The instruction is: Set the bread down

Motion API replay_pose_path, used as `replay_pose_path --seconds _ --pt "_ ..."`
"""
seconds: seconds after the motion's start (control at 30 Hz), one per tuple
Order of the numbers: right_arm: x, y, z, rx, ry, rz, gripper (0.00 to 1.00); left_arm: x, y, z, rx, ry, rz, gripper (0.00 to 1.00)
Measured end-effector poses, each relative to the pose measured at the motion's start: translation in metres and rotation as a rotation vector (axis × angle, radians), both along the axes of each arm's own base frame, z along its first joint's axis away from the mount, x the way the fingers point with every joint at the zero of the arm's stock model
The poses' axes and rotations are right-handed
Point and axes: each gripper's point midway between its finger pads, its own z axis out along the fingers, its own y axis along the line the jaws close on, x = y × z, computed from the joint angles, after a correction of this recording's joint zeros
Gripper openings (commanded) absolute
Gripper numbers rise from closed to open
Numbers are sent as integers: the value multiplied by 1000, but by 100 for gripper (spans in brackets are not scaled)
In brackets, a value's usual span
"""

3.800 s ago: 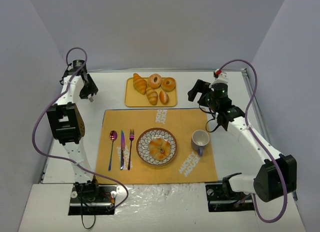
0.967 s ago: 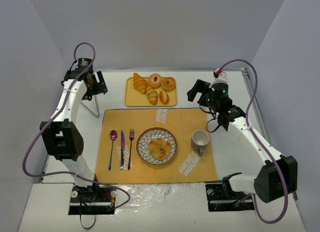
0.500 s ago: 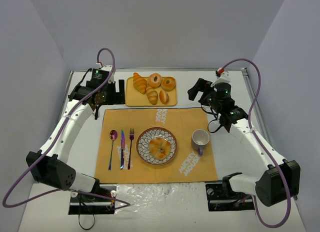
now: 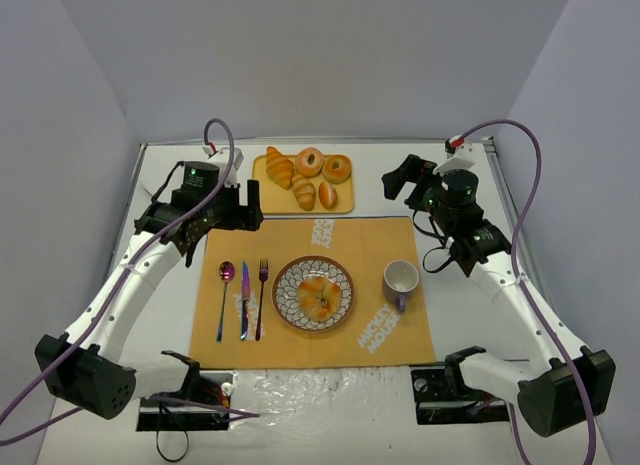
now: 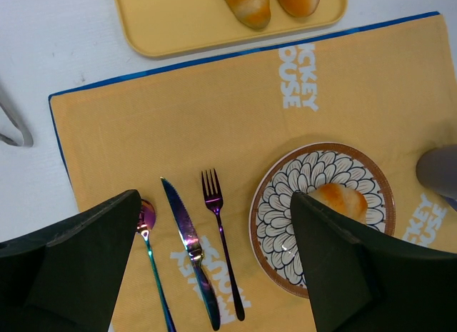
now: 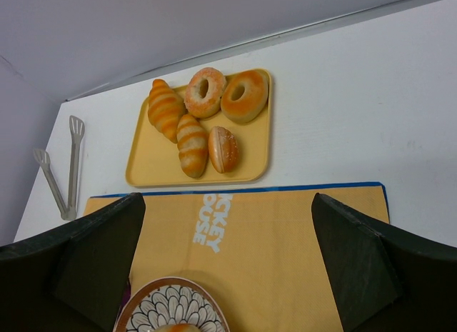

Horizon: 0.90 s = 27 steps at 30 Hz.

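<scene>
One bread (image 4: 318, 296) lies on the patterned plate (image 4: 284, 284) in the middle of the orange placemat (image 4: 370, 247). A spoon (image 4: 226, 273), knife (image 4: 243, 303) and fork (image 4: 261, 295) sit to its left, and a mug (image 4: 400, 279) to its right. Farther off, we see the left pincer (image 5: 214, 200) and right pincer (image 6: 228, 202) hovering, each with fingers wide apart and empty. At the far side of the worktop (image 4: 400, 157), a yellow tray (image 4: 268, 197) holds more pastries (image 4: 305, 193).
</scene>
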Motion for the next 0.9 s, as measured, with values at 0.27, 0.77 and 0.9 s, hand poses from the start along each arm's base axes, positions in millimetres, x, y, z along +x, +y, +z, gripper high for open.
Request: replay_pose_path --seconds 0.27,0.77,0.9 --pt "-5 -3 6 4 -19 -8 100 -5 -8 25 -50 -88 -40 83" --pt "-6 -3 6 4 -21 -9 100 -7 -7 26 -51 -104 -47 83" --pt "-5 -3 6 4 -20 -9 100 -7 -7 27 -51 -105 -47 83"
